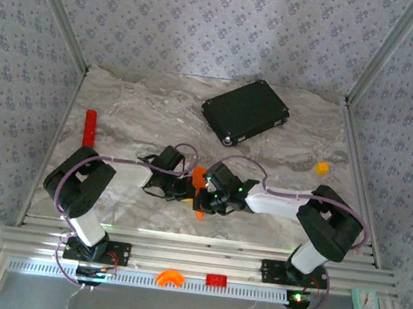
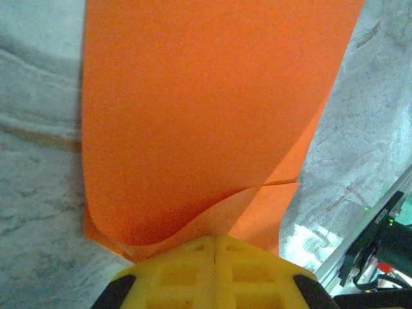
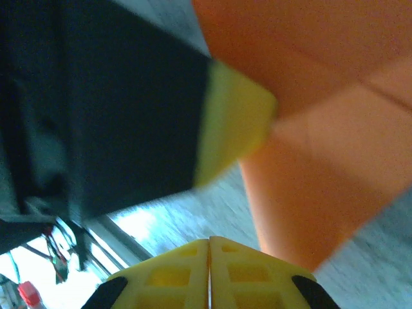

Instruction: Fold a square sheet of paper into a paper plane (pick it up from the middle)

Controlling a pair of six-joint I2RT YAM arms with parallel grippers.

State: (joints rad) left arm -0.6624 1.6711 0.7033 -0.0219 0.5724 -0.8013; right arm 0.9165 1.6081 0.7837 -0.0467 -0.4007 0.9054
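Note:
The paper plane point(image 1: 199, 175) is bright orange folded paper, lying on the table between the two arms, with its pointed tip point(image 1: 199, 215) toward the near edge. My left gripper point(image 1: 189, 190) is shut on it. In the left wrist view the yellow jaws point(image 2: 215, 239) pinch the layered edge of the paper plane point(image 2: 206, 109), which fans out ahead. My right gripper point(image 1: 209, 198) sits just right of the paper. In the right wrist view its jaws point(image 3: 209, 241) are shut with nothing between them, and the paper plane point(image 3: 315, 167) lies beside them, clamped by the left gripper's yellow finger point(image 3: 235, 122).
A black flat case point(image 1: 245, 112) lies at the back of the marble table point(image 1: 144, 109). A red cylinder point(image 1: 89, 126) lies at the left, and a small orange-yellow lump point(image 1: 322, 168) at the right. Patterned walls enclose three sides. Small orange point(image 1: 170, 277) and red point(image 1: 215, 280) pieces sit on the front rail.

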